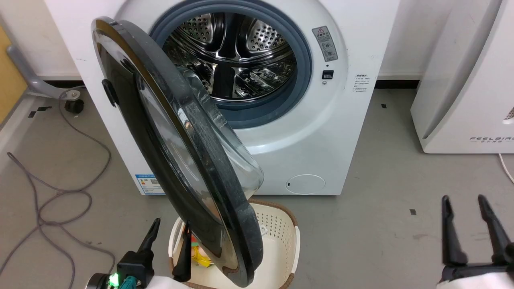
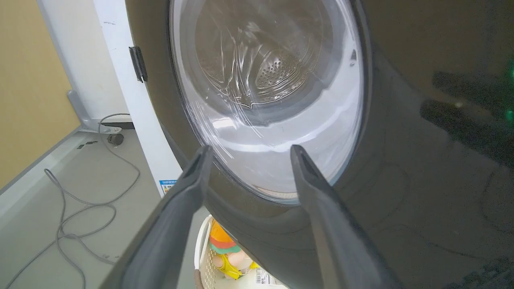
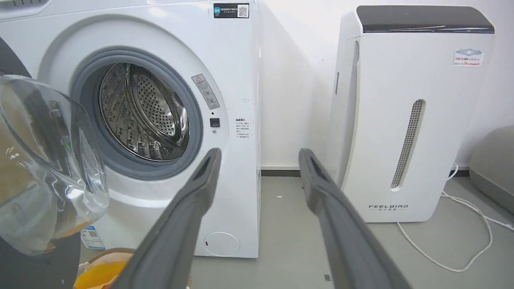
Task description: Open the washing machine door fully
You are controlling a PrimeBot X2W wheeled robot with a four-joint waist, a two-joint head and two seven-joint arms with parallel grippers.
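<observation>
Left jaws spread, empty — beside door (image 1: pixel 130 132)

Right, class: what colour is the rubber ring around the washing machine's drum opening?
Blue-grey. The rubber ring circles the drum mouth of the white washing machine, clearest in the head view.

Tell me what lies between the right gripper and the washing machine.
Bare grey floor, with one small dark mark on it, lies between the right gripper and the washing machine. The head view shows this stretch.
</observation>
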